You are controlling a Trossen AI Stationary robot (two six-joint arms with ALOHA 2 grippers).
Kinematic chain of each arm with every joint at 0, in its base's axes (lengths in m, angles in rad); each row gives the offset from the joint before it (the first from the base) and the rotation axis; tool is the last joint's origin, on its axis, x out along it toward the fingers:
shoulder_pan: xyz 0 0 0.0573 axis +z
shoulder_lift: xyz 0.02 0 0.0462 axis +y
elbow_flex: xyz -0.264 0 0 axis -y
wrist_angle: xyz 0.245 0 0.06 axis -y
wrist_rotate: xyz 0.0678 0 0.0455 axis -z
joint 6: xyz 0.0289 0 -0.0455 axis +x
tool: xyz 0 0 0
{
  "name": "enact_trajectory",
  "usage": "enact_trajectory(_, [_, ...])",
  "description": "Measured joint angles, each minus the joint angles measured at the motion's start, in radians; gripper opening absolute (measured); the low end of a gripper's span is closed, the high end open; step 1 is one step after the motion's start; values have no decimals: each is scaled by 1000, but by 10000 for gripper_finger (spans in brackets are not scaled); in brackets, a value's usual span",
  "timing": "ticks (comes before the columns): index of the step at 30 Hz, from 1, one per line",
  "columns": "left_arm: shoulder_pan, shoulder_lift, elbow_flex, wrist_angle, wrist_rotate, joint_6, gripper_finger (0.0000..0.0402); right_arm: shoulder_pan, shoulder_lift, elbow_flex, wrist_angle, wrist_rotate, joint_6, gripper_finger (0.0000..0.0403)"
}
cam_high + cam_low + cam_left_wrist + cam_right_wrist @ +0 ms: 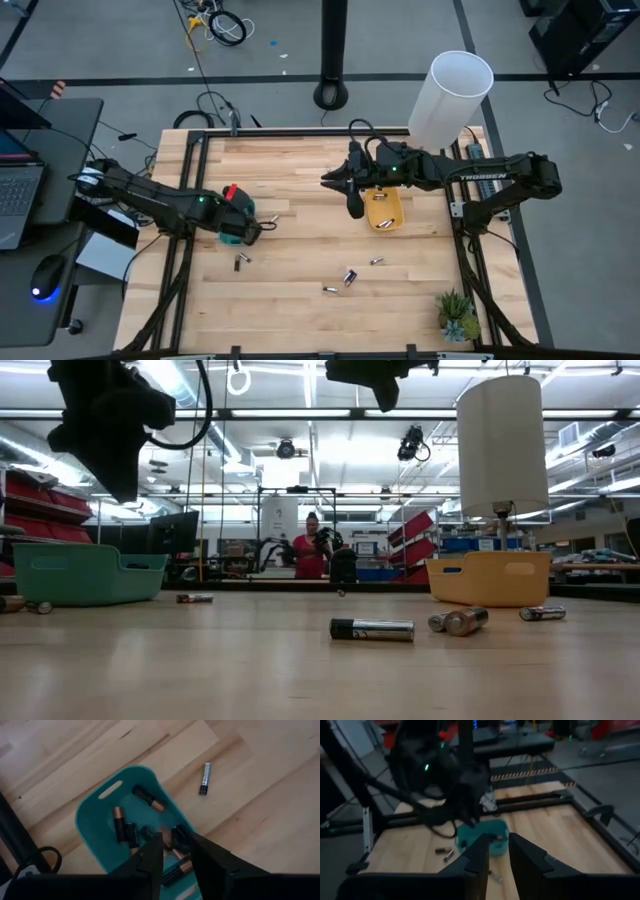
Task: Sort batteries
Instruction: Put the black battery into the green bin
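1. Hovering over the small teal plastic tray [95, 827], the left gripper [172, 851] is holding its dark fingers narrowly parted around nothing

2. Lying inside are dark copper-tipped cylindrical batteries [125, 825]; others [348, 277] are scattering across the pale wooden table [300, 310]

3. Hanging beside the yellow plastic tray [385, 212], the right gripper [496, 851] is showing a narrow, empty gap

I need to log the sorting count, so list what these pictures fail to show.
- Yellow tray contents: the right arm covers part of it in the high view; its wall hides them in the low view.
- Green tray count: the left hand covers several batteries in the left wrist view.
- Loose batteries: too small to size in the high view.
- Right hand: the right wrist view is blurred.
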Motion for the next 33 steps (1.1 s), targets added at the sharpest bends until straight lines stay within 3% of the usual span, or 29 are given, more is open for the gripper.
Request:
enact_trajectory(4, [0, 0, -9, 2, 1, -2, 124, 11, 0, 0, -20, -23, 27, 80])
enact_trajectory(6, [0, 0, -9, 71, 4, -1, 135, 18, 0, 1, -40, -91, 48, 79])
enact_trajectory(10, [-33, -14, 3, 356, 21, 117, 141, 73, 0, 1, -243, -231, -10, 79])
enact_trajectory(13, [-55, -11, 5, 619, -1, 278, 141, 134, 36, 1, -457, -235, -144, 78])
enact_trajectory(16, [-58, 2, 6, 787, -103, 368, 140, 201, 98, -12, -554, -232, -195, 78])
enact_trajectory(20, [-51, 18, 5, 850, -212, 391, 140, 323, 191, -39, -557, -225, -125, 79])
enact_trajectory(26, [-51, 33, 3, 839, -219, 387, 140, 499, 286, -46, -439, -31, -122, 77])
enact_trajectory(30, [-50, 45, 3, 868, -215, 388, 140, 545, 335, -78, -273, 9, -72, 79])
enact_trajectory(33, [-51, 51, 4, 888, -185, 390, 140, 551, 346, -82, -266, 34, -22, 88])
